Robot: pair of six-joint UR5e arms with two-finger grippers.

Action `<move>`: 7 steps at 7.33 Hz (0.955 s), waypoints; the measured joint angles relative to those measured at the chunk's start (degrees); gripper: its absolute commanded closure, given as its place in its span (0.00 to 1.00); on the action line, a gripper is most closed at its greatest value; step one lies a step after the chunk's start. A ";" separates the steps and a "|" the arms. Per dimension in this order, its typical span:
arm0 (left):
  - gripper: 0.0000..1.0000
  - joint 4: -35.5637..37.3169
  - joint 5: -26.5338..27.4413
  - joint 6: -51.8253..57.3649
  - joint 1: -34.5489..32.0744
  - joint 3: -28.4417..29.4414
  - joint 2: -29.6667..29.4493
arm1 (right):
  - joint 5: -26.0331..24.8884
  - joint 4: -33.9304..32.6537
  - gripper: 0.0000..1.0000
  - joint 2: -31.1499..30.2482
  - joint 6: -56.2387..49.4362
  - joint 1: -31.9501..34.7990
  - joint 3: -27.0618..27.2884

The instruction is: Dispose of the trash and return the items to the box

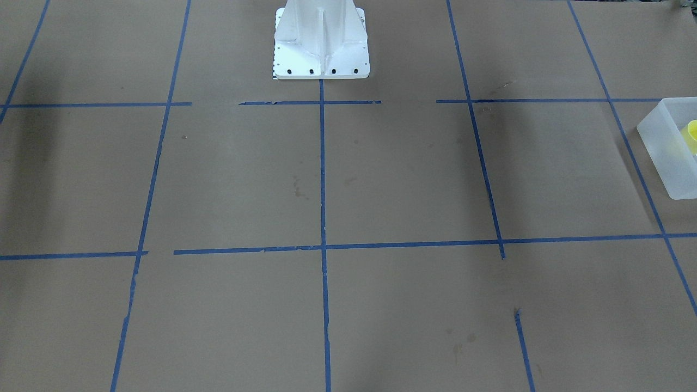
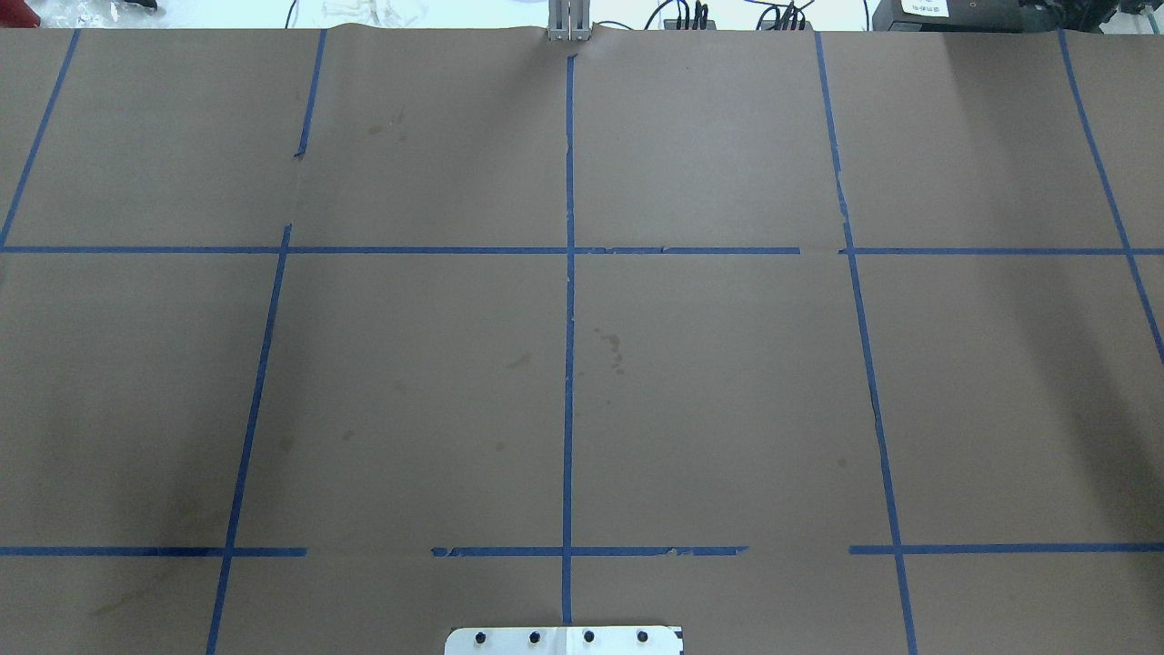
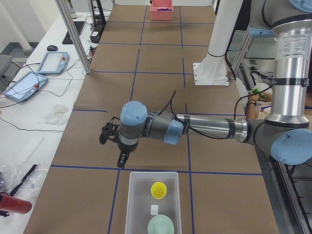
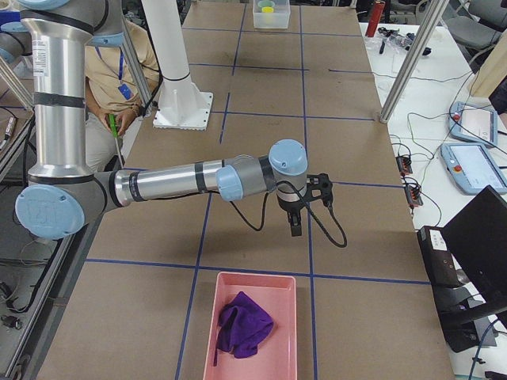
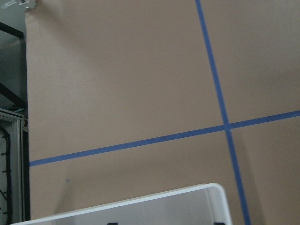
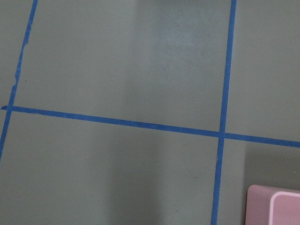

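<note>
The frosted-white box (image 3: 141, 204) sits at the table's left end. In it stand the yellow cup (image 3: 159, 189) and the mint-green bowl (image 3: 161, 225). The box (image 1: 667, 149) and the cup (image 1: 692, 133) also show at the front-facing view's right edge, and the box's rim (image 5: 140, 202) shows in the left wrist view. My left gripper (image 3: 123, 160) hangs above the table just beyond the box's far end, holding nothing that I can see. My right gripper (image 4: 295, 228) hangs above the table short of a pink tray. The left gripper is open; I cannot tell if the right one is open or shut.
The pink tray (image 4: 281, 348) at the table's right end holds a purple cloth (image 4: 244, 323); its corner (image 6: 274, 206) shows in the right wrist view. The white pedestal (image 1: 321, 41) stands mid-table at the robot's side. An operator (image 4: 119, 87) sits beside it.
</note>
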 measured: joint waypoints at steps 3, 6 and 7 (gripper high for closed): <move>0.15 2.22 -0.32 -14.12 12.30 -11.71 -2.32 | 0.01 -3.77 0.00 0.32 -0.26 -2.82 1.42; 0.08 2.40 -0.15 -15.56 16.88 -15.82 -2.14 | -0.03 -4.14 0.00 -2.11 -0.81 -3.72 3.84; 0.08 2.28 -0.16 -15.48 17.49 -15.65 -1.11 | -0.02 -4.18 0.00 -2.54 -0.86 -3.72 4.47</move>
